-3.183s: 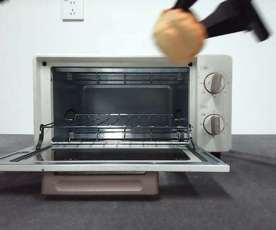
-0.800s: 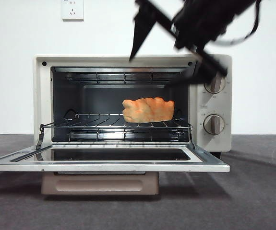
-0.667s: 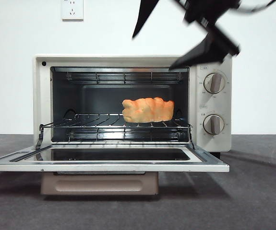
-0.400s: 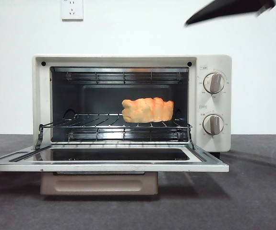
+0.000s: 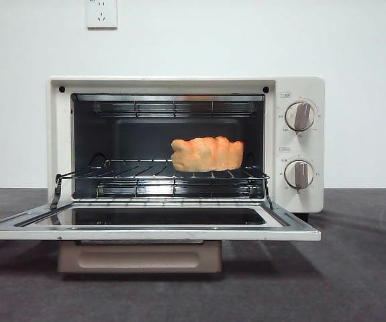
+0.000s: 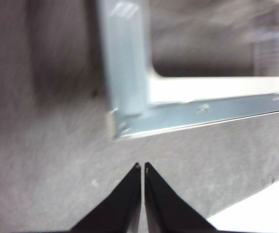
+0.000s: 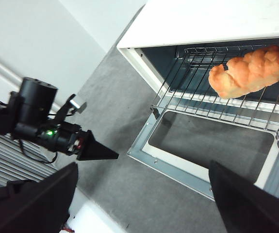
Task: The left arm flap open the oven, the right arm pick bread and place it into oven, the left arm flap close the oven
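Front view: the oven (image 5: 186, 144) is sitting on the dark grey counter (image 5: 360, 268) with its door (image 5: 149, 225) flapped fully down, lying flat toward the camera; the bread (image 5: 207, 153) is resting on the wire rack (image 5: 159, 176) inside, toward the side with the two knobs (image 5: 299, 145), nothing touching it; no arm is showing here, and two wall sockets (image 5: 101, 13) are sitting on the white wall above. Left wrist view, blurry: the left tool (image 6: 142, 166) is hanging over bare counter (image 6: 47, 160) just off a corner of the open door (image 6: 129, 116), its two black jaws pressed nearly together with only a thin slit between them, holding nothing. Right wrist view: the right tool is looking down from above the oven (image 7: 217, 19), only the two dark jaw bases showing at the bottom corners, spread far apart, nothing between them; the bread (image 7: 248, 71) is lying on the rack (image 7: 212, 92) inside the cavity, the door (image 7: 202, 145) is lying open below it, and the left tool (image 7: 96, 152) is pointing its narrow closed tip toward the door's edge, close to it but apart, over the counter (image 7: 105, 194).
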{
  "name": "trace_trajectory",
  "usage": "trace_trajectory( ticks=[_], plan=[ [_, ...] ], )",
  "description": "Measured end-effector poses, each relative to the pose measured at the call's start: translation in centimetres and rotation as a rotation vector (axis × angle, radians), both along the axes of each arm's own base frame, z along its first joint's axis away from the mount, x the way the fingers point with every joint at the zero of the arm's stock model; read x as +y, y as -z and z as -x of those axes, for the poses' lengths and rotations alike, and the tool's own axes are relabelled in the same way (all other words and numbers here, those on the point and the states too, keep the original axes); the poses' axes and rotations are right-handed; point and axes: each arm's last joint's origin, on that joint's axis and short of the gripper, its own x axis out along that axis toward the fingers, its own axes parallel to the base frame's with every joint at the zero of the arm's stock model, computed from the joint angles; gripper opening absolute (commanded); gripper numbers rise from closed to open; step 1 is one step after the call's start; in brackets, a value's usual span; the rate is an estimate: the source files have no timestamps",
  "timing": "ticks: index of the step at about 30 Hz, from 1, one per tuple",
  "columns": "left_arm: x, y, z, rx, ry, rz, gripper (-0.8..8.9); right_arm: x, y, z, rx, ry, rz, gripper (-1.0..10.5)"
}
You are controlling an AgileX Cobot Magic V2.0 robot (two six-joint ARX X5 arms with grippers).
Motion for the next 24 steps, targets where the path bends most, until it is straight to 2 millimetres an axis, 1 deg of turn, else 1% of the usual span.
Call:
trace_trajectory(
  ticks=[4, 8, 12, 15, 18, 24],
  plan=[
    [0.2, 0.8, -0.7, 0.034, -0.037, -0.032, 0.13, -0.8, 0.2, 0.9, 0.023, -0.006, 0.019, 4.3],
    [0.3, 2.5, -1.4, 0.108, -0.066, -0.064, 0.13, -1.4, 0.6, 1.6, 0.053, -0.008, 0.045, 4.3],
    [0.2, 3.5, -2.4, 0.129, -0.067, -0.065, 0.13, -1.6, 0.8, 1.8, 0.065, -0.008, 0.056, 4.3],
    [0.0, 4.4, -3.1, 0.157, -0.057, -0.032, 0.13, -1.6, 0.8, 1.8, 0.066, -0.008, 0.056, 4.3],
    [-0.2, 4.9, -3.6, 0.162, -0.049, 0.0, 0.13, -1.6, 0.8, 1.8, 0.066, -0.008, 0.057, 4.3],
    [-0.2, 5.2, -3.9, 0.163, -0.06, 0.016, 0.13, -1.6, 0.8, 1.8, 0.066, -0.008, 0.057, 4.3]
  ],
)
